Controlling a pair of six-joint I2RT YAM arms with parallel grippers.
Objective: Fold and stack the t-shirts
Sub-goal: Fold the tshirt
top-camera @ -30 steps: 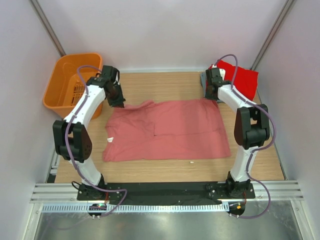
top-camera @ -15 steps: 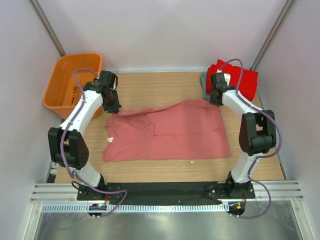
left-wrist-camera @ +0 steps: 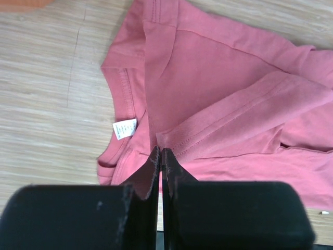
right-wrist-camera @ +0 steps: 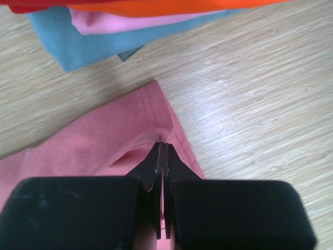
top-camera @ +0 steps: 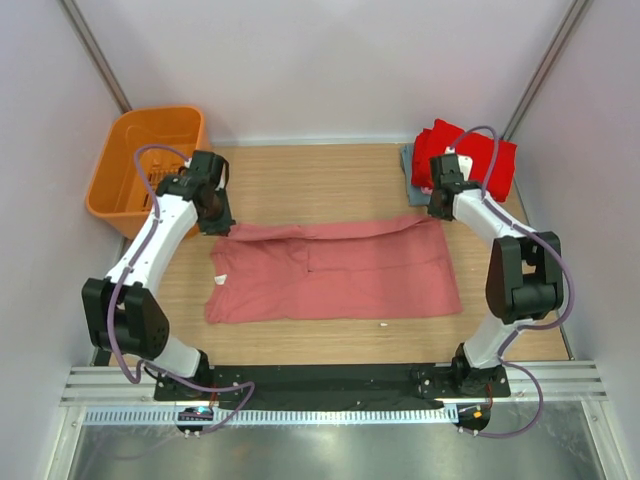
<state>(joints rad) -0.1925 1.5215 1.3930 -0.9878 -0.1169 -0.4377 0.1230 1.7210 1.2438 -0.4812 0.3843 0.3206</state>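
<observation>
Item: salmon-pink t-shirt (top-camera: 335, 275), short-sleeved cotton. We record it spread across the middle of the wooden table (top-camera: 330, 175), neck to the left. Its small white neck label (left-wrist-camera: 125, 128) shows inside the collar. The far edge is drawn up and turned toward the near side, forming a long raised fold along the top of the garment. The near part lies flat with light creases.

Left gripper (top-camera: 218, 225): at the far-left corner of the salmon-pink t-shirt, fingers pressed together on a pinch of its fabric near the shoulder.

Right gripper (top-camera: 438, 208): at the far-right corner of the salmon-pink t-shirt, fingers pressed together on the hem, which puckers at the tips.

Stack of folded t-shirts (top-camera: 470, 160): just beyond the far-right corner of the salmon-pink t-shirt. We count bright red on top, then orange (right-wrist-camera: 171, 6), pale pink (right-wrist-camera: 119, 22) and grey-blue (right-wrist-camera: 67, 44) beneath.

Surroundings: an orange plastic basket (top-camera: 105, 175) stands to the far left of the salmon-pink t-shirt, on the table. Plain white walls (top-camera: 330, 70) enclose the space on three sides. A black base plate (top-camera: 330, 385) lies on the near side of the salmon-pink t-shirt.
</observation>
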